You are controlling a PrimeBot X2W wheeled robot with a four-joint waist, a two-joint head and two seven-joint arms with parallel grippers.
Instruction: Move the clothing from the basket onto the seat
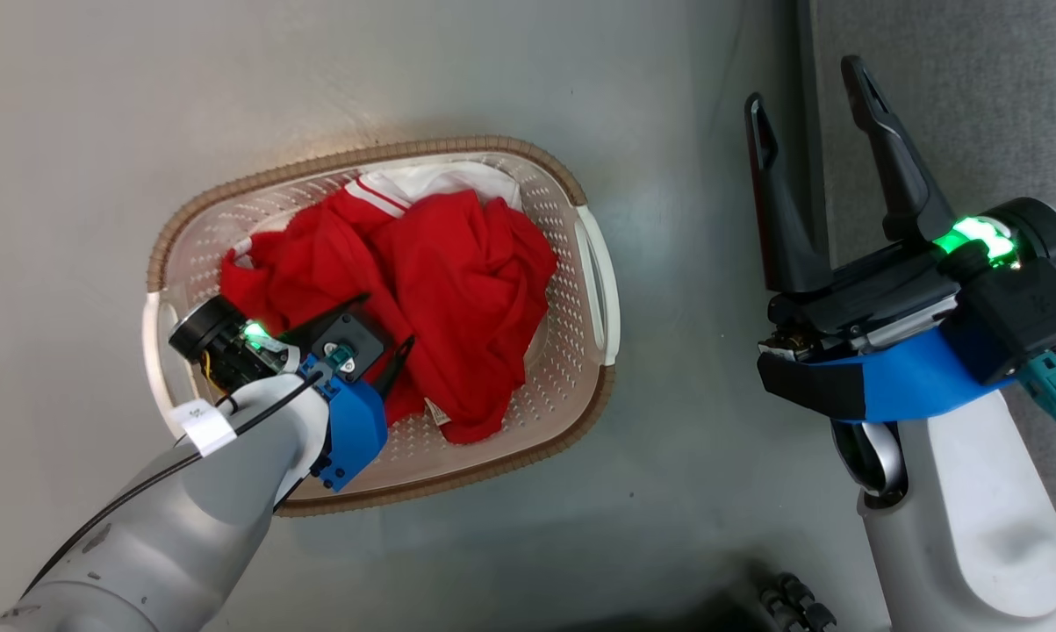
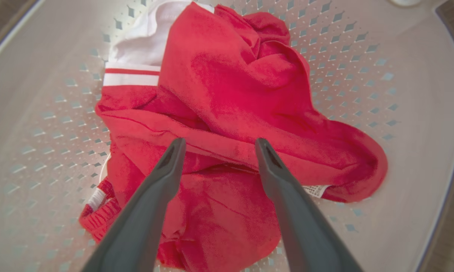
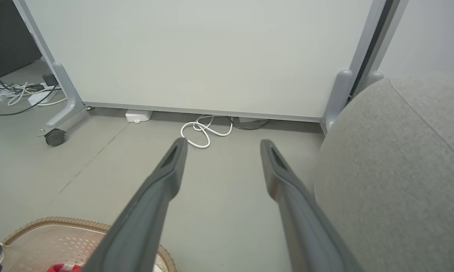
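Observation:
The red clothing [image 1: 457, 281] lies crumpled in the cream basket [image 1: 378, 154] on the floor, with white striped trim at its far side. My left gripper [image 1: 385, 323] reaches down into the basket from the near left. In the left wrist view it [image 2: 219, 141] is open, its fingertips spread just over a fold of the red clothing [image 2: 227, 94], with nothing clamped between them; the perforated basket wall [image 2: 400, 113] curves around. My right gripper [image 1: 804, 83] hangs open and empty to the right of the basket, beside the grey seat [image 1: 975, 88]. The right wrist view has that gripper [image 3: 223, 141], the seat [image 3: 400, 170] and the basket rim [image 3: 60, 221].
A pale partition panel [image 3: 196, 56] on casters [image 3: 55, 136] stands beyond the basket. A white cable [image 3: 202, 132] loops on the floor at its foot, and more cables lie at the far left. Grey floor [image 1: 686, 263] separates the basket from the seat.

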